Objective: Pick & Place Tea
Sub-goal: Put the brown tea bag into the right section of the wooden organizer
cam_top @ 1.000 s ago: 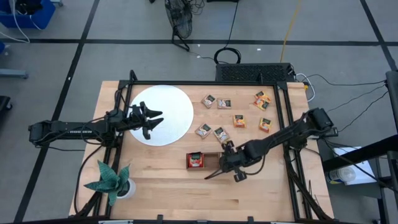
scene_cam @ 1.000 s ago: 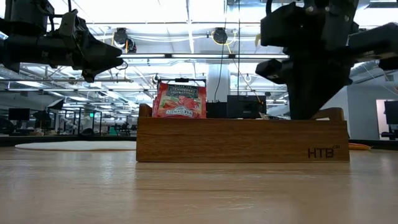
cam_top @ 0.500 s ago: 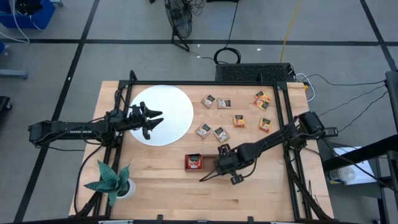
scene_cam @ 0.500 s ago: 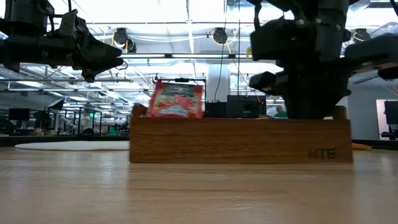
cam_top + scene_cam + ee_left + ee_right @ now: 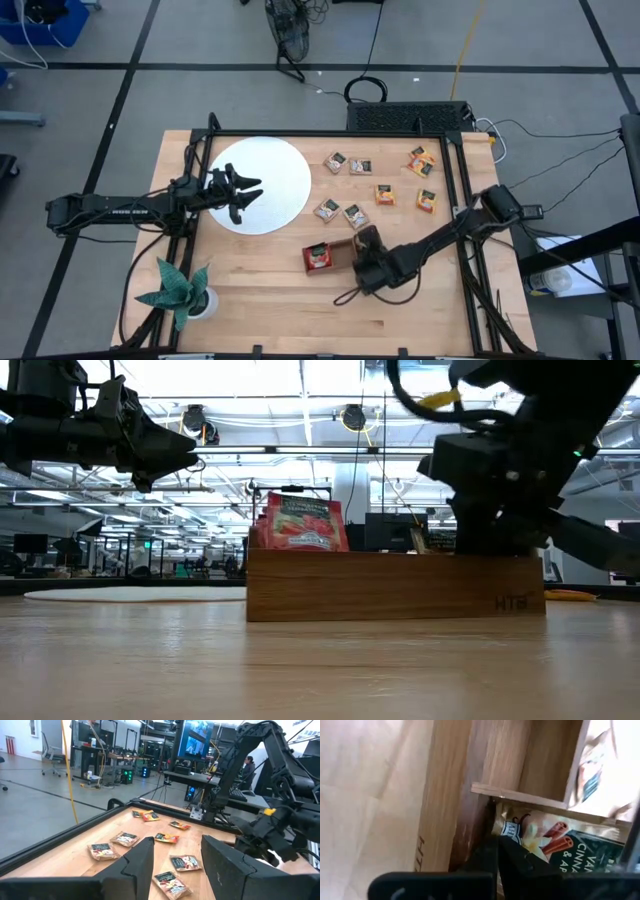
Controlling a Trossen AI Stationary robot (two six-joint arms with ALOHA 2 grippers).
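The brown wooden tray (image 5: 338, 243) lies at the middle of the table, a red tea sachet (image 5: 318, 258) standing in its left compartment (image 5: 300, 523). My right gripper (image 5: 497, 851) is shut and points steeply down into the tray's right end compartment, where a green-and-yellow sachet (image 5: 555, 842) lies. Several more sachets (image 5: 384, 193) lie flat on the table beyond the tray. My left gripper (image 5: 255, 190) hangs open and level above the white disc (image 5: 280, 165), holding nothing. My right gripper's shut fingers (image 5: 485, 857) come slanting from above into the tray's end compartment. Their free ends stand in the corner beside the lettered long wall (image 5: 462, 827) and at the sachet's edge (image 5: 512, 827). Whether they bear on the wall, the sachet or both, I cannot tell.
A green folded-paper plant in a white pot (image 5: 180, 292) stands at the near left. Black frame rails (image 5: 460, 190) run along the table's edges. Bare wood (image 5: 300, 310) stretches along the near edge. A person (image 5: 247, 765) stands in the room beyond.
My right gripper has sunk, gone toward the table's far edge and turned, staying shut. The tray has slid a little and turned about on the table with it, so that it stands slightly askew. The red sachet has stayed standing in its compartment.
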